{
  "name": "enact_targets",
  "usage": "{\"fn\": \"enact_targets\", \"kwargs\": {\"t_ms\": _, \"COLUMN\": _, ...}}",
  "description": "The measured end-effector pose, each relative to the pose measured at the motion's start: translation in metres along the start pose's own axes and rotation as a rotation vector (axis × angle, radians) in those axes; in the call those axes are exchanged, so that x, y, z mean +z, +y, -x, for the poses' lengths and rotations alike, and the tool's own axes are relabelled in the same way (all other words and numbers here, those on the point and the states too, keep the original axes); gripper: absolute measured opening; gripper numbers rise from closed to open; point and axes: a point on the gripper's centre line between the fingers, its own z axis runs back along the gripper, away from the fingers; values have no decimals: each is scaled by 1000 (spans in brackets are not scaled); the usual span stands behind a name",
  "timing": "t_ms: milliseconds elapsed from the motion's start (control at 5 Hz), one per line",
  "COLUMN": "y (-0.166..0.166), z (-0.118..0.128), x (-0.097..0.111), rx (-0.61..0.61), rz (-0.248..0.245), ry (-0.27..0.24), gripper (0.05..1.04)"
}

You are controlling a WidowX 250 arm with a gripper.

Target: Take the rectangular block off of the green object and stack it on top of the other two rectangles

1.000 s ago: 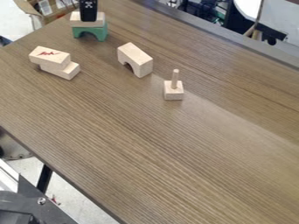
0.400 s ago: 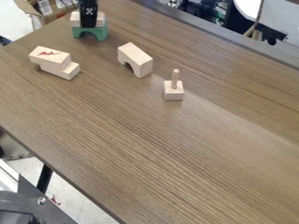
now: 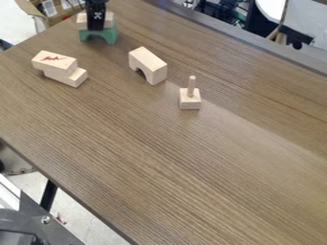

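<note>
- The rectangular block (image 3: 81,19) lies flat on top of the green arch (image 3: 108,36), near the far left part of the surface (image 3: 179,167); its ends show on either side of the gripper (image 3: 96,27).
- The green arch stands upright under it. A straight upward lift should serve best, since any sideways drag could pull the arch along or tip it.
- The gripper hangs down at the middle of the block, in front of it in this view. I cannot tell whether it is open or closed on the block. The step in hand looks like the grasp: settle around the middle, low enough for a firm hold but without catching the arch, and secure the block before raising it.
- Nearer the camera, the upper block (image 3: 52,62) with the red mark sits askew on the lower block (image 3: 75,78), overhanging it to the left. The carried block is best lowered flat, in line with the upper one and centred over where the two overlap; weight on the overhang could topple the pile. Release gently and back off straight up.
- The plain wooden arch (image 3: 150,64) and the peg on its base (image 3: 190,98) stand off to the right, so the carry should keep left of them.
</note>
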Motion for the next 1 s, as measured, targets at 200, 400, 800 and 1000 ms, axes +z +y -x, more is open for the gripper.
{"fn": "enact_targets", "kwargs": {"t_ms": 200, "y": 1, "z": 2, "x": 0, "rx": -7, "rz": 2, "ry": 19, "gripper": 562}}
{"fn": "enact_targets", "kwargs": {"t_ms": 400, "y": 8, "z": 1, "x": 6, "rx": -14, "rz": -21, "ry": 41, "gripper": 562}}
{"fn": "enact_targets", "kwargs": {"t_ms": 800, "y": 15, "z": -17, "x": 53, "rx": -36, "rz": 26, "ry": 87, "gripper": 562}}
{"fn": "enact_targets", "kwargs": {"t_ms": 1000, "y": 17, "z": -33, "x": 59, "rx": -55, "rz": 12, "ry": 57, "gripper": 562}}
